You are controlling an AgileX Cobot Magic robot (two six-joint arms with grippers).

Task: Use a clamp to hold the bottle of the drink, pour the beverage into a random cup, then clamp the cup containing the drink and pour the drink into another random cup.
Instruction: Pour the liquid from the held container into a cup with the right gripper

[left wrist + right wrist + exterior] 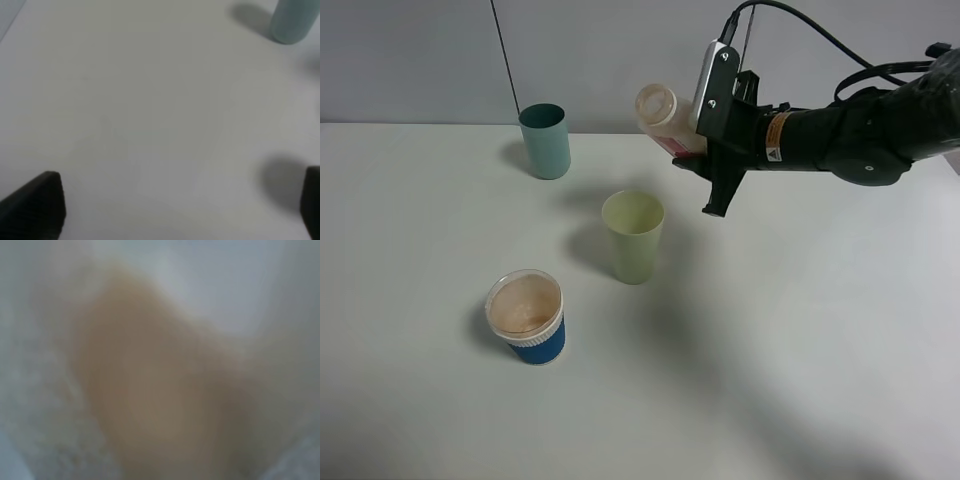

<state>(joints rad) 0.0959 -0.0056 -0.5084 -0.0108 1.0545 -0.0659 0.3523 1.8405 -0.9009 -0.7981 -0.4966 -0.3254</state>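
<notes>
the right gripper [692, 150] is closed on the bottle [660, 112] and grips it at the red-pink label. the bottle is held in the air over the far part of the white table [820, 350]. it is strongly tilted, with the open neck pointing to the left side. the pale yellow-green cup [633, 235] stands upright near the middle of the table, and the bottle does not touch it. in the very blurred right wrist view the light pinkish-brown beverage [150, 390] lies inside the bottle. the teal cup [545, 140] stands near the far edge, left of the middle. the blue cup with white rim [527, 315] stands toward the front left corner, and its inside looks pinkish-brown. the left gripper [172, 205] is wide open. its black fingers [35, 205] are far apart over bare table and hold nothing.
</notes>
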